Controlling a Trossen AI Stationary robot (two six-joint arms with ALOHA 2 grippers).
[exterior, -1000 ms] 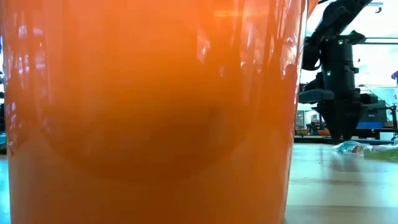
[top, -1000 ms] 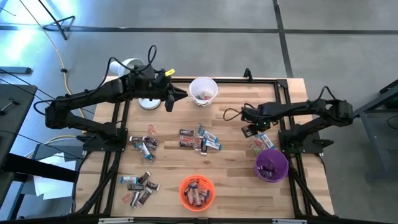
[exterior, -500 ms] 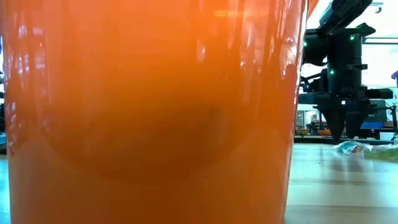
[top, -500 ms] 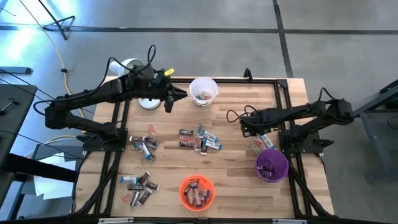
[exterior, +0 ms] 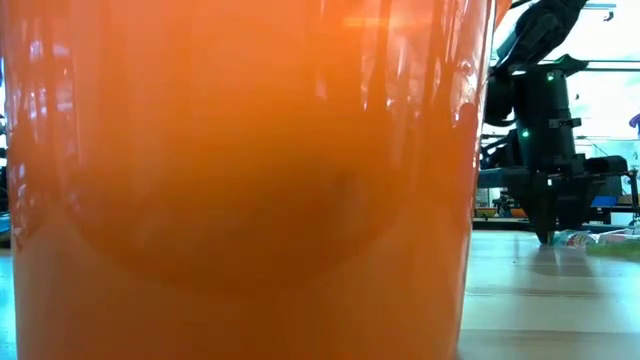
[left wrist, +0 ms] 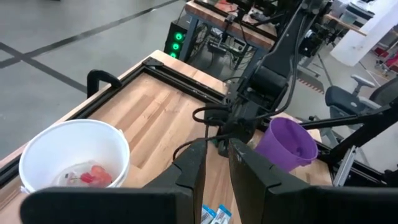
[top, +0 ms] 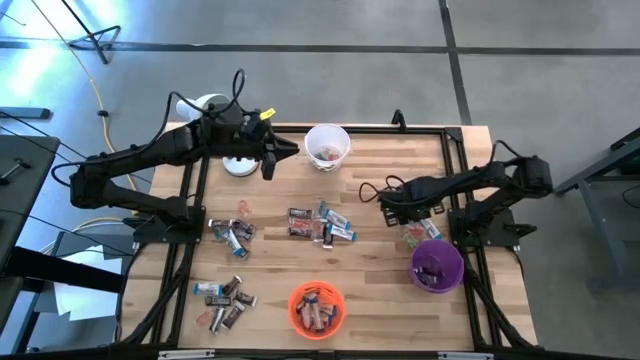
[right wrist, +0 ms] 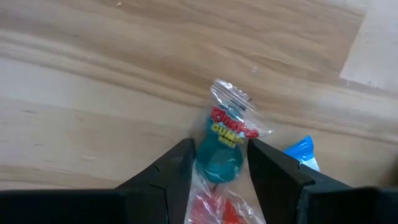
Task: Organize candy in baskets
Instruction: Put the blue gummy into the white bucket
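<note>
My right gripper [right wrist: 221, 171] points down, open and low over the table's right side, also in the high view [top: 404, 212] and the low view [exterior: 545, 232]. A clear-wrapped gummy candy [right wrist: 225, 134] lies flat on the wood between its two fingers; I see no touch. Next to it lies a blue-wrapped piece [right wrist: 301, 152]. The purple basket [top: 437, 265] stands just nearer, the orange basket [top: 317, 308] at the near edge, the white basket [top: 327, 145] at the far edge. My left gripper [top: 270, 162] hangs above the table beside the white basket, slightly open and empty [left wrist: 217, 174].
Candy lies in loose heaps at the table's middle [top: 320, 225], left [top: 232, 233] and near left [top: 225, 295]. A white lamp [top: 236, 165] stands at the far left under my left arm. The orange basket's wall [exterior: 240, 180] blocks most of the low view.
My right gripper has come down toward the table over the gummy candy and has turned about its own axis, shifting a little toward the table's near edge. Its fingers keep the same gap. The candy has not moved.
</note>
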